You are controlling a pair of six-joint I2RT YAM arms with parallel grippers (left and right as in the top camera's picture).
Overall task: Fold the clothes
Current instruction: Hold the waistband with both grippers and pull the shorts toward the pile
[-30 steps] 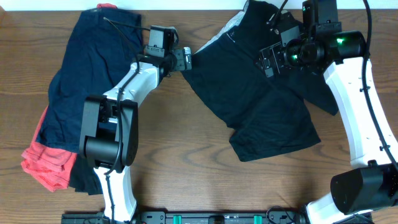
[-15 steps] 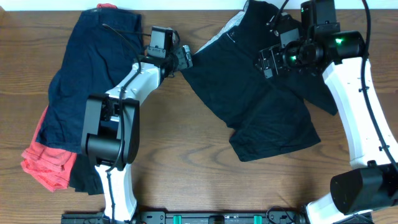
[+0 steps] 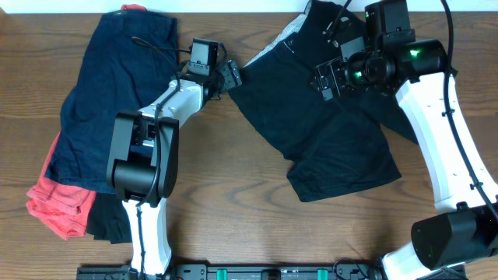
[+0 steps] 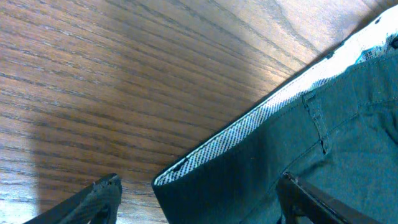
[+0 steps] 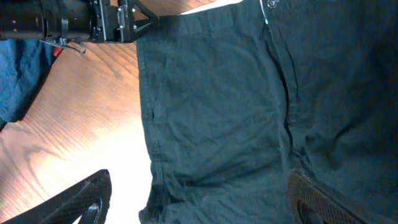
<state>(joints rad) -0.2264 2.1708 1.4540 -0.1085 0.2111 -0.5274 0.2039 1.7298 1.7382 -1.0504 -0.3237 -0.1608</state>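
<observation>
Straddling black shorts' (image 4: 298, 162) waistband (image 4: 249, 124) in wrist view, left claw (image 4: 200, 183) wide, right claw (image 5: 199, 177) wide, navy shorts (image 3: 109, 85) overhead

Robotics lab: wooden table (image 3: 233, 194) with robot arms (image 3: 436, 124) mounted.

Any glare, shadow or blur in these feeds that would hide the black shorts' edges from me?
Overhead: the light is even and the image sharp, but the black shorts read as a nearly flat dark shape. Left wrist: the pale waistband is crisp, and a soft shadow darkens the table at left. Right wrist: there is blown-out glare on the wood beside the shorts' edge, with the creases readable.
</observation>
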